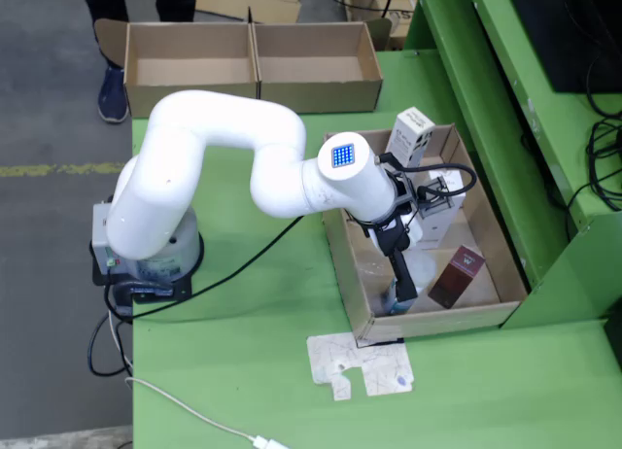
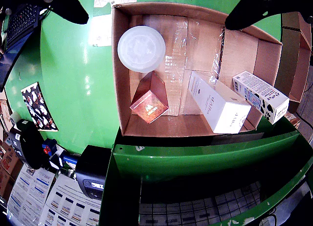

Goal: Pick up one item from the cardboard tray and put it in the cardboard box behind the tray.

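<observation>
Even bright overhead light, soft shadows, glare on green table (image 2: pixel 73 89), strong fisheye bending in wrist view

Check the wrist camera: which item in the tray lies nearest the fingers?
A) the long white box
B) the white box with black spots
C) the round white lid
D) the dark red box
C: the round white lid sits at the tray's far end, closest to the dark fingers at the picture's top.
</observation>
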Robot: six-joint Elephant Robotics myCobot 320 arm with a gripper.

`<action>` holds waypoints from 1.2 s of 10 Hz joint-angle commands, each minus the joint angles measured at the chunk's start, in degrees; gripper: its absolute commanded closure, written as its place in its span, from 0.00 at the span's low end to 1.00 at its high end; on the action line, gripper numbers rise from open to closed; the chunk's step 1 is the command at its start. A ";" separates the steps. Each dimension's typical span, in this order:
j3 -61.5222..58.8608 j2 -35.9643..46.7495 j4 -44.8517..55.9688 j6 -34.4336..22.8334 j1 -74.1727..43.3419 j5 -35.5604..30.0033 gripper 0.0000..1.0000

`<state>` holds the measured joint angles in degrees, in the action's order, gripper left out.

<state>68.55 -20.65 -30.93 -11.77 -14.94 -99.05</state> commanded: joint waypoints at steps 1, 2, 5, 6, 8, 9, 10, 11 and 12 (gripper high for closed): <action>-2.77 -0.04 -1.34 0.32 0.68 0.51 0.00; -2.77 -0.04 -1.34 0.32 0.68 0.51 0.00; -4.45 -1.59 -1.64 0.39 0.91 0.70 0.00; -4.45 -1.59 -1.64 0.39 0.91 0.70 0.00; -5.87 -3.13 -1.83 0.47 0.79 0.79 0.00; -5.87 -3.13 -1.83 0.47 0.79 0.79 0.00; -6.97 -4.11 -1.48 0.42 0.62 0.77 0.00; -6.97 -4.11 -1.48 0.42 0.62 0.77 0.00; -7.44 -4.52 -1.21 0.23 0.36 0.71 0.00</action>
<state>63.54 -25.92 -31.81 -11.51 -14.23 -98.43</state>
